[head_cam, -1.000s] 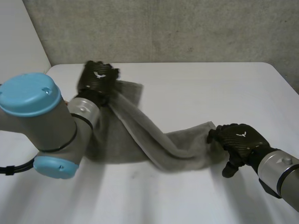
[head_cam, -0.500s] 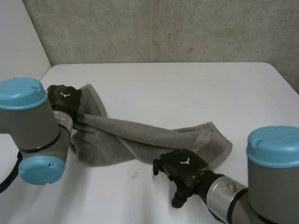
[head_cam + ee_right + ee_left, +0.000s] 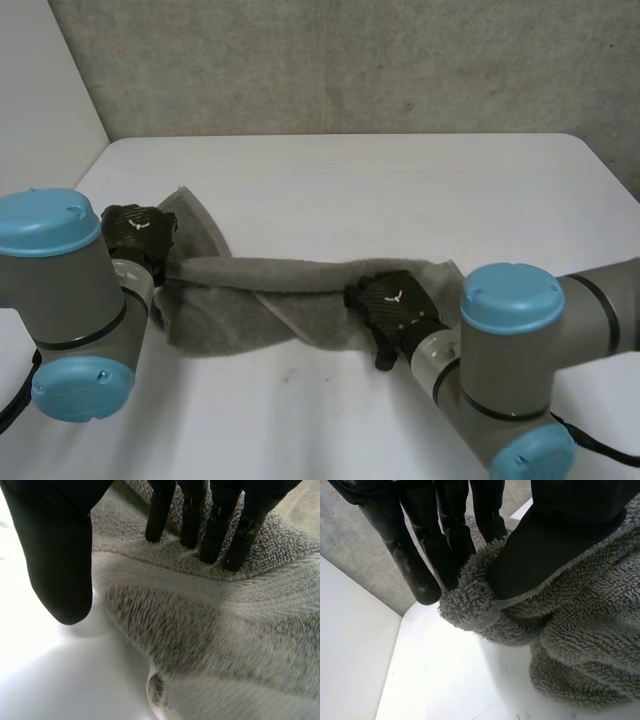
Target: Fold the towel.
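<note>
The white counter (image 3: 400, 190) carries a grey terry towel (image 3: 270, 275), twisted into a rumpled band from its left side to the middle, with one hemmed corner fanned out flat. The left hand (image 3: 138, 232) pinches a fold at the towel's left end between thumb and fingers. The right hand (image 3: 392, 305) rests straight fingertips (image 3: 215, 535) on the towel's right part, thumb apart from them. Each hand's back bears a small white bird-like emblem (image 3: 393, 296).

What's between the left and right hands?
Only towel: a rolled grey band runs from left hand to right hand across the table, seen in head view.
</note>
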Robot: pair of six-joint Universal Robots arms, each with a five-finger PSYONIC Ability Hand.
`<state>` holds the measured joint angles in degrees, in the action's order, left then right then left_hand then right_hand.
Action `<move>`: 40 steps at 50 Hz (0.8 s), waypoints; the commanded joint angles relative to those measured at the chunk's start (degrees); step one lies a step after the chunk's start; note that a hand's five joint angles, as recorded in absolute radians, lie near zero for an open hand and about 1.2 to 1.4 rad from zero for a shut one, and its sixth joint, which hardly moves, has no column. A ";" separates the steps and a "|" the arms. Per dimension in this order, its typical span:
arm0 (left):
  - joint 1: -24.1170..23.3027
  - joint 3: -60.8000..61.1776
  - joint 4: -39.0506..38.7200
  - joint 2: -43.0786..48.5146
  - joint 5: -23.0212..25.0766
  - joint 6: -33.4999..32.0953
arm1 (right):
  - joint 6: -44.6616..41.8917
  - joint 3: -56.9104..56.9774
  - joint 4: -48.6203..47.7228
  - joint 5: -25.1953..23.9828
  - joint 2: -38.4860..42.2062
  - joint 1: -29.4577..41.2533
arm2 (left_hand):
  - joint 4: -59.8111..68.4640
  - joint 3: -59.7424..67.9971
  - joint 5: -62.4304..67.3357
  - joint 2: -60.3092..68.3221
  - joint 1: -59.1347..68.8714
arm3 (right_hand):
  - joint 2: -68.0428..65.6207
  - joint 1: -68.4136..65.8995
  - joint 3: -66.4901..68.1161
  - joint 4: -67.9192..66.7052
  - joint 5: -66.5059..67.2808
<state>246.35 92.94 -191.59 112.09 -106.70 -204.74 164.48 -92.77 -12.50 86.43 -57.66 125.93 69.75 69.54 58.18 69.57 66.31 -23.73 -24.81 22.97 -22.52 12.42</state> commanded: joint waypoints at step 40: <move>-10.27 8.13 22.14 -14.45 0.00 4.07 | -25.52 15.79 43.26 2.26 -17.14 -15.81 | 10.25 10.46 11.82 10.43 13.69 | -56.27 -55.19 57.03 -57.48 57.58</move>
<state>239.81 99.82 -173.46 98.59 -106.78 -203.61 141.35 -73.97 25.47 89.07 -74.74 110.19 69.76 69.71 58.18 69.66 66.31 -67.69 -78.12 67.96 -68.23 56.71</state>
